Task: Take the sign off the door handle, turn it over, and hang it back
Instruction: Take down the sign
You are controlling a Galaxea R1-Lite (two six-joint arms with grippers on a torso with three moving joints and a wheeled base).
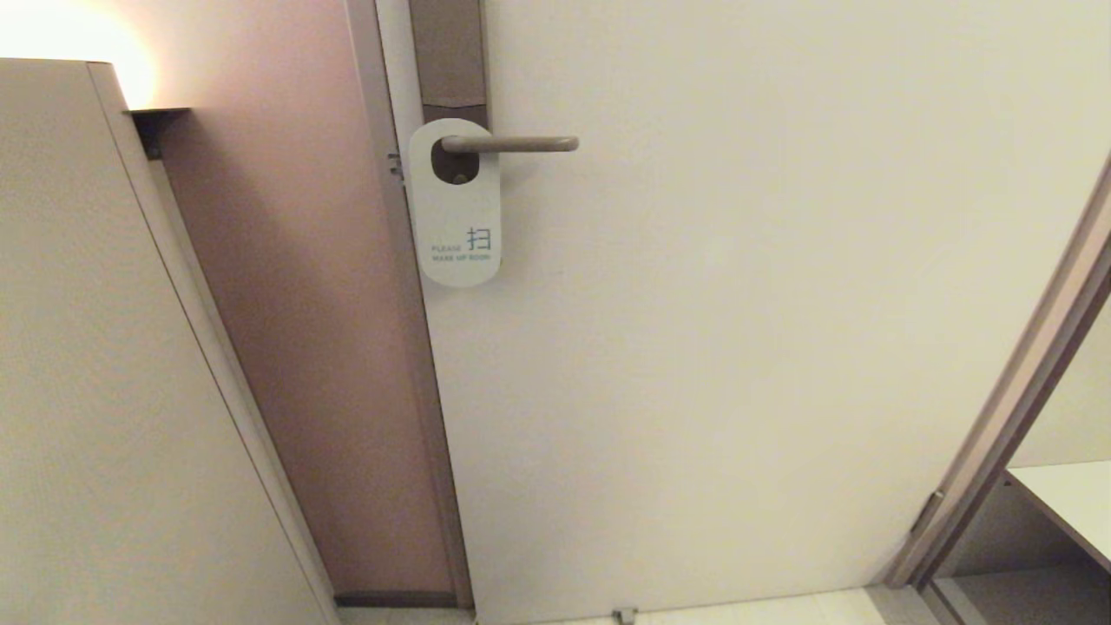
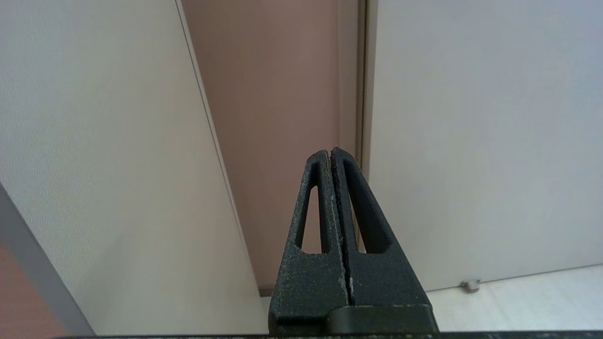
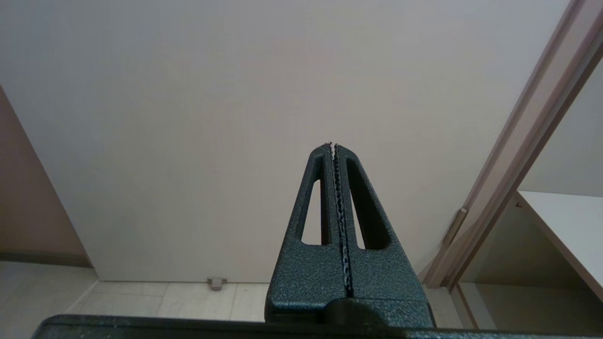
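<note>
backplate [image 1: 449,61]: we see it cut off by the head view's top edge.
sign [image 1: 456,208]: we cannot read its small text; it hides the door handle [image 1: 512,144] root.

Sign [image 1: 456,217]: white face, teal text. Door handle [image 1: 512,144]: beige-grey lever, brown backplate. Door [image 1: 781,304]: off-white. Grippers: black, speckled.

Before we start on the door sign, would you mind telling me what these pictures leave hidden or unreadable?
- The sign's back face: head view, turned toward the door.
- The door handle's root: head view, partly behind the sign's top.
- The backplate: head view, top cut off by the edge, lower part covered by the sign.
- The sign's small lower text: head view, too small to read surely.
- Left gripper and right gripper: outside the head view; neither wrist view shows sign or handle.
</note>
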